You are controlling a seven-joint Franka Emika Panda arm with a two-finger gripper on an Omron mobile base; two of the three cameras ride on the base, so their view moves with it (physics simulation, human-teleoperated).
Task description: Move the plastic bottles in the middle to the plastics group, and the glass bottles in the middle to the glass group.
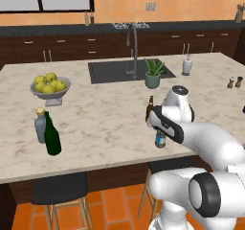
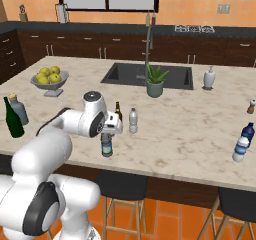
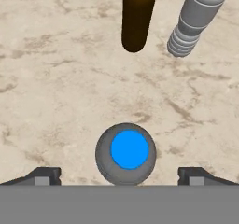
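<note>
Marble-patterned island counter [image 1: 105, 123] is carrying everything you are sorting, with the sink beyond it. Near the front edge, the blue-capped water bottle [image 3: 128, 152] is standing upright directly beneath your gripper [image 3: 119, 176], whose jaws are spread wide, one on each side of the cap, touching nothing. Just beyond it the brown beer bottle [image 3: 136, 15] and the white-capped water bottle [image 3: 196, 15] are standing close together, so you are working with little room at the back.

Judging by its look, this bottle is light, thin-walled and smooth: it may flex or slip if you are pinching hard. You are probably best taking it on the body just below the cap, squarely and gently.

Its group, the two plastic bottles [image 2: 243, 141], is waiting well apart at the right end.
</note>
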